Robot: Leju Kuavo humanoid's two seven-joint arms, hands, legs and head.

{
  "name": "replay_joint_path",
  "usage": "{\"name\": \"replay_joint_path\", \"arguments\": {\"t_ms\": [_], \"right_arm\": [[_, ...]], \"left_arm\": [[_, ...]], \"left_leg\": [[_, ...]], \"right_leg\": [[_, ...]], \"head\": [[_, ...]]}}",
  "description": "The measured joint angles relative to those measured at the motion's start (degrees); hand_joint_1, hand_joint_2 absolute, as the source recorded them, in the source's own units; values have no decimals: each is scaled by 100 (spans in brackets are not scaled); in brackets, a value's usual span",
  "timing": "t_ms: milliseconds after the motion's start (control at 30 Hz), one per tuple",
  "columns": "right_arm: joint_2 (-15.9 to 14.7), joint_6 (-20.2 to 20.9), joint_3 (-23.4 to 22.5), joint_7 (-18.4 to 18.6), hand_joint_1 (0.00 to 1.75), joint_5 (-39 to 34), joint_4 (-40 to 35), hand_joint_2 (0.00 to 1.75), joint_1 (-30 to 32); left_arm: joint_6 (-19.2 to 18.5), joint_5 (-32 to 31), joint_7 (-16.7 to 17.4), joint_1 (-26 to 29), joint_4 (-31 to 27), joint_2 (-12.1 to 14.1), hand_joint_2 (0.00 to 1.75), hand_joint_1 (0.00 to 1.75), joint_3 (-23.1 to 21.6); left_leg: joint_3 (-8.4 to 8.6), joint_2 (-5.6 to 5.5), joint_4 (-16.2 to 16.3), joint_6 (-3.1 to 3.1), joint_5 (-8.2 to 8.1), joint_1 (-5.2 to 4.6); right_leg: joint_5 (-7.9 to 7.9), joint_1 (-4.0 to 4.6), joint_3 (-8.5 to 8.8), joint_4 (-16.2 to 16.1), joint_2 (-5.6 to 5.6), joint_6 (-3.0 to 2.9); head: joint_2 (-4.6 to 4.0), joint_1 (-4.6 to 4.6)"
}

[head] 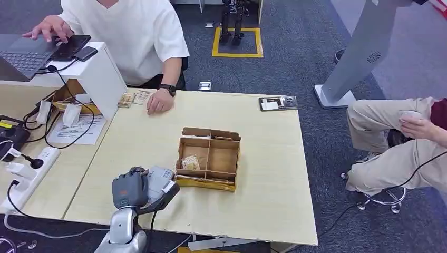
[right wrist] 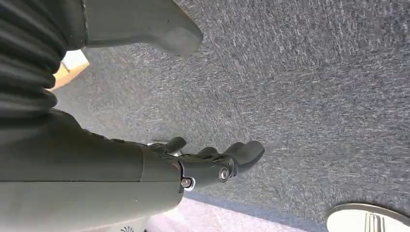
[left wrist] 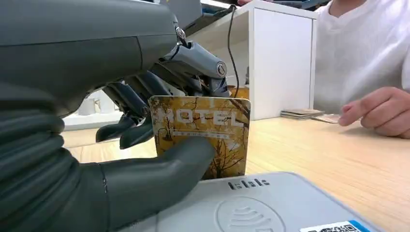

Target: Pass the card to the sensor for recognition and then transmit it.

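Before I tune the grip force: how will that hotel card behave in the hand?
The hotel card stands flat and unbent between the left hand's thumb and fingers, so it is probably stiff. It looks thin, likely light. Its printed face seems glossy, so it may slip over the grey sensor.

The head view is taken from high up, looking forward and down at the table (head: 253, 211), with the left hand (head: 138, 190) seen low and near. The left wrist view is taken from just behind that same hand (left wrist: 121, 159), very close and low over the table (left wrist: 338, 159), facing past the fingers toward a person's hand (left wrist: 379, 112). That person's hand (head: 159, 101) and the table are shared by both views. The right wrist view is taken from close behind the right hand (right wrist: 159, 179), facing down at the grey carpet (right wrist: 314, 96).
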Motion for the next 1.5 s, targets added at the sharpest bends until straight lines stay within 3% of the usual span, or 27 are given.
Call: {"name": "replay_joint_path", "arguments": {"t_ms": [67, 133, 167, 200, 233, 267, 300, 367, 600, 967, 1133, 1267, 1500], "right_arm": [[0, 0, 0, 9, 0, -2, 0, 175, -2], [0, 0, 0, 35, 0, 9, 0, 175, 7], [-2, 0, 2, 56, 0, 15, 2, 175, 27], [-4, 0, 7, 77, 0, 15, 7, 175, 41], [-4, 0, 7, 87, 0, 11, 9, 175, 41], [-7, 0, 11, 87, 0, 13, 9, 175, 29], [-7, 0, 13, 87, 0, 13, 7, 175, 19], [-7, 0, 13, 87, 0, 17, 7, 175, 19], [-7, 0, 13, 70, 0, 18, 7, 175, 10], [-7, 0, 13, 68, 0, 18, 7, 175, 8], [-7, 0, 13, 57, 0, 18, 7, 175, 6], [-4, 0, 20, 57, 0, 56, 7, 175, -3], [13, 0, 103, 72, 0, 229, 4, 175, -98]], "left_arm": [[68, 128, -82, 138, -304, -11, 175, 175, 4], [81, 566, -489, 551, -1096, -81, 175, 175, 116], [85, 987, -947, 740, -1554, -191, 175, 175, 256], [87, 1587, -1728, 841, -1958, -377, 175, 175, 523], [89, 1950, -2264, 862, -2154, -521, 175, 175, 723], [89, 2675, -3395, 871, -2561, -726, 175, 175, 1203], [87, 2991, -3818, 870, -2790, -835, 175, 175, 1413], [83, 3522, -4161, 834, -3203, -979, 175, 175, 1693], [68, 4885, -4738, 844, -3879, -1045, 175, 175, 1875], [59, 5058, -4839, 845, -4070, -1058, 175, 175, 1875], [59, 5335, -5106, 845, -4070, -1058, 175, 175, 1875], [59, 5143, -5169, 829, -4070, -1058, 175, 175, 1875], [59, 3935, -4611, 404, -3939, -1073, 175, 175, 1875]], "left_leg": [[1, 5, 0, -1, 0, 1], [-7, 34, 2, -4, -1, 2], [-30, 40, 7, -4, 5, 3], [-63, 32, 11, 8, 17, 3], [-76, 21, 11, 11, 19, 5], [-81, 23, 11, 11, 17, 7], [-79, 28, 11, 10, 15, 4], [-80, 35, 12, 5, 9, 2], [-90, 35, 11, 2, 3, 4], [-93, 35, 12, 3, 3, 3], [-94, 35, 12, 3, 2, 3], [-94, 36, 12, 2, 3, 3], [-94, 39, 12, 2, 3, 3]], "right_leg": [[4, 1, 7, 1, 3, -5], [12, 2, -22, 2, 33, -13], [19, 4, -48, 2, 39, -14], [25, 4, -68, 2, 27, -5], [25, 4, -74, 2, 17, -4], [25, 3, -81, 2, 20, -4], [26, 2, -81, 2, 25, -4], [26, 2, -86, 2, 32, -3], [20, 4, -100, 2, 31, -5], [20, 3, -102, 1, 31, -5], [20, 3, -105, 1, 31, -5], [20, 3, -107, 1, 32, -5], [23, 3, -108, 2, 34, -7]], "head": [[0, 2], [0, -4], [0, -11], [2, -7], [0, -7], [0, 11], [0, 11], [2, 7], [0, 0], [0, 0], [0, -2], [0, 0], [2, 0]]}}
